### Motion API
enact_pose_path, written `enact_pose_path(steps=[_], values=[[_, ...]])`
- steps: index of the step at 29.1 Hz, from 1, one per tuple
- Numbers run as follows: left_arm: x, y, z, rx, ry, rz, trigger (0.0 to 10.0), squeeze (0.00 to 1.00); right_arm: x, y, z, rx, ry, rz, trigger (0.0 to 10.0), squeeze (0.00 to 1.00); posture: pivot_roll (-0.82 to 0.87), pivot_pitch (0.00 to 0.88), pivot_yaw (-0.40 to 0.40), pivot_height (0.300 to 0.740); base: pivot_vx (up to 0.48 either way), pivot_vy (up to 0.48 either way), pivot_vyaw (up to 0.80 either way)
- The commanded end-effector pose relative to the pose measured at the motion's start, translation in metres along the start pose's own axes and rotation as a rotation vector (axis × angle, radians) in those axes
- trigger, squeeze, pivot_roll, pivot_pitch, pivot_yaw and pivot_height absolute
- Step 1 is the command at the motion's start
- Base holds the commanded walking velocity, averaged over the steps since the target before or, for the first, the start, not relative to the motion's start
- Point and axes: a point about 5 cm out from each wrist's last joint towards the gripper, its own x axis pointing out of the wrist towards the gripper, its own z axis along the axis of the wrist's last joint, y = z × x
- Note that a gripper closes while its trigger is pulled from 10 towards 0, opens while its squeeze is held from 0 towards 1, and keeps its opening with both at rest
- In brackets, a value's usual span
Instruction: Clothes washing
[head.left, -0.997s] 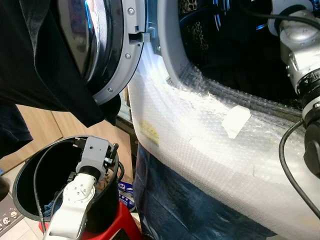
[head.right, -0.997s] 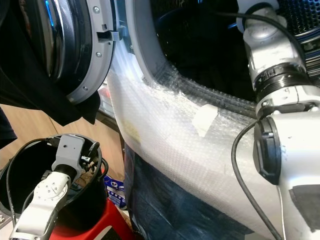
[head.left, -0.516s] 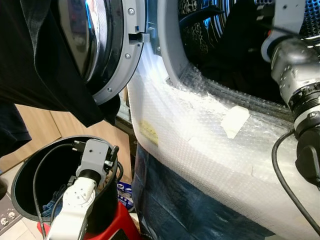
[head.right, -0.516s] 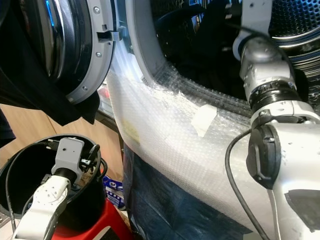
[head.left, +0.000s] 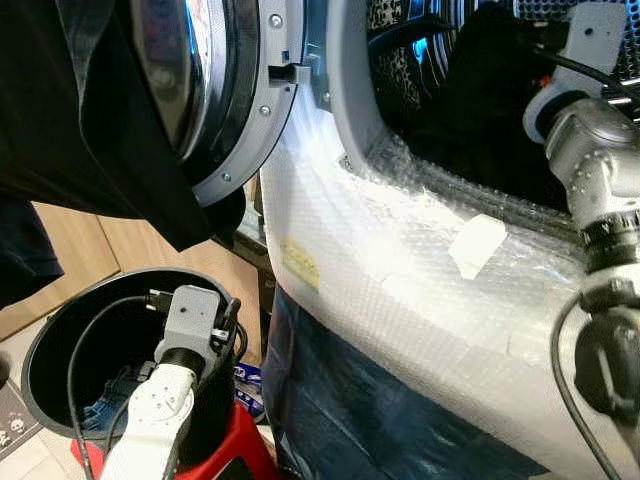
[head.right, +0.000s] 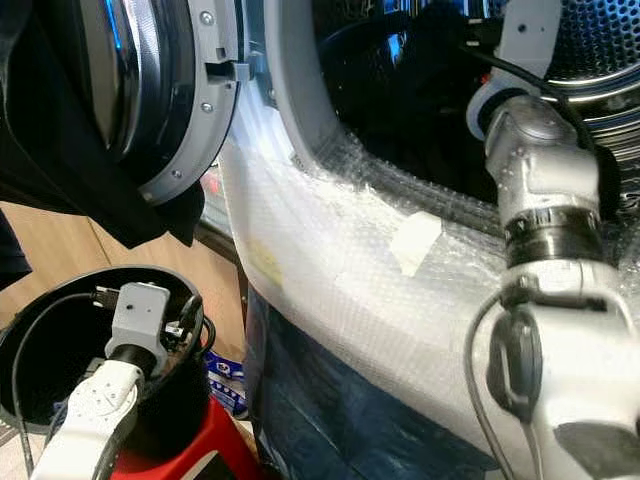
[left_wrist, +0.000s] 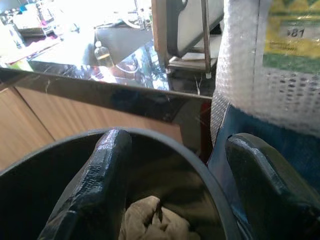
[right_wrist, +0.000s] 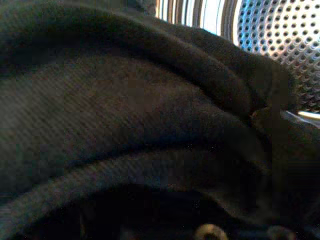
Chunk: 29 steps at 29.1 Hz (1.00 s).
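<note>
dark clothes (right_wrist: 125, 115) fill drum where right arm (head.right: 545, 190) reaches; left gripper (left_wrist: 170, 200) over bin (head.left: 60, 330).

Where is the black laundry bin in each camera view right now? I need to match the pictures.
Left eye view: black laundry bin at lower left, left gripper's wrist at its rim.
Right eye view: bin at lower left corner.
Left wrist view: its curved rim crosses the lower half, a pale cloth inside.
Right wrist view: dark clothing against the perforated drum.
Shared landmark: bubble-wrapped washer front.
</note>
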Motion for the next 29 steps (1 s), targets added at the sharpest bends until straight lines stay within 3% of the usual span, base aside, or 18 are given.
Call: enact_pose_path(steps=[1,8,11,14,15,16,18,19,21,24,29], values=[[0.0,-0.003,0.005,-0.004,-0.016,-0.013,10.0,0.0,-0.016,-0.007,0.024,0.002,-0.08,-0.01,10.0,0.0,0.03,0.012,-0.082,0.74,0.0,0.0,0.0],[0.002,-0.004,0.008,0.006,-0.028,-0.035,10.0,0.0,-0.04,-0.011,0.004,0.015,-0.012,-0.016,10.0,0.0,0.04,0.012,-0.08,0.74,0.0,0.0,0.0],[0.002,-0.002,0.009,0.008,-0.026,-0.028,10.0,0.0,-0.058,-0.006,-0.001,-0.028,0.032,0.026,10.0,0.0,0.04,0.017,-0.08,0.74,0.0,0.0,0.0],[0.002,-0.002,0.009,0.009,-0.026,-0.027,10.0,0.0,-0.062,-0.004,0.001,-0.109,0.01,0.027,10.0,0.0,0.03,0.025,-0.081,0.74,0.0,0.0,0.0],[0.003,-0.002,0.01,0.009,-0.027,-0.028,10.0,0.0,-0.061,0.006,0.004,-0.18,-0.039,0.093,10.0,0.0,0.02,0.034,-0.078,0.74,0.0,0.0,0.0],[0.003,-0.002,0.01,0.009,-0.027,-0.028,10.0,0.0,-0.061,0.006,0.004,-0.18,-0.039,0.093,10.0,0.0,0.02,0.034,-0.078,0.74,0.0,0.0,0.0],[0.005,-0.003,0.011,0.01,-0.033,-0.03,10.0,0.0,-0.053,0.027,0.01,-0.17,-0.109,0.233,10.0,0.0,0.03,0.036,-0.081,0.74,0.0,0.0,0.0],[0.005,-0.003,0.011,0.01,-0.033,-0.03,10.0,0.0,-0.053,0.027,0.01,-0.17,-0.109,0.233,10.0,0.0,0.03,0.036,-0.081,0.74,0.0,0.0,0.0],[0.006,-0.002,0.014,0.01,-0.045,-0.021,10.0,0.0,-0.039,0.017,0.021,-0.123,-0.118,0.158,10.0,0.0,0.06,0.034,-0.093,0.74,0.0,0.0,0.0],[0.004,-0.001,0.016,0.008,-0.049,-0.007,10.0,0.0,-0.037,0.009,0.025,-0.093,-0.126,0.112,10.0,0.0,0.08,0.027,-0.104,0.74,0.0,0.0,0.0],[0.002,0.0,0.014,0.009,-0.046,0.002,10.0,0.0,-0.043,-0.009,0.013,-0.219,-0.038,-0.03,10.0,0.0,0.07,0.014,-0.101,0.74,0.0,0.0,0.0]])
